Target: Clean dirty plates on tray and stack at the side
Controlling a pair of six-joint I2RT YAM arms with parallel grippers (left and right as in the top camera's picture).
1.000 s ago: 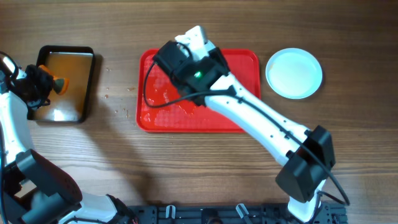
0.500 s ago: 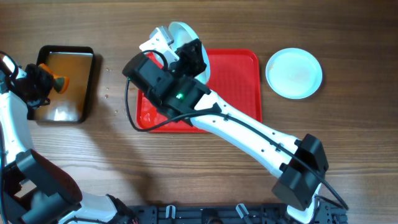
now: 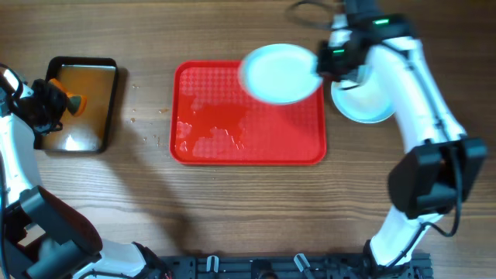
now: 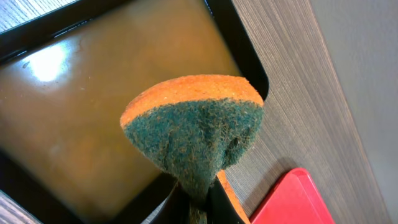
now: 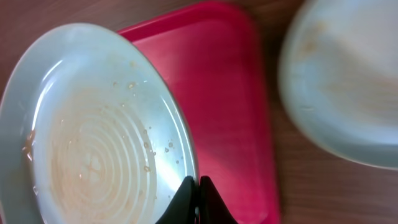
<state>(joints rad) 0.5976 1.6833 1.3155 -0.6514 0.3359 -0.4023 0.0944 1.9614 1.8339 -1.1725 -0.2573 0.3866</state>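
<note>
Reaching over tray (image 3: 232, 147) corner, right fingers (image 5: 210, 202) pinching plate (image 3: 275, 74) rim (left fingers (image 4: 178, 210) clamp sponge (image 4: 196, 134))

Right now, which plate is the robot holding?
The plate over the red tray's top-right corner, pinched at its rim by the right gripper; the other plate lies on the table beside the tray.

Overhead looks straight down on the bench (image 3: 232, 201). Wrist cameras peer closely past left tool (image 4: 198, 200) and right tool (image 5: 196, 194); all share the tray (image 3: 248, 147).
</note>
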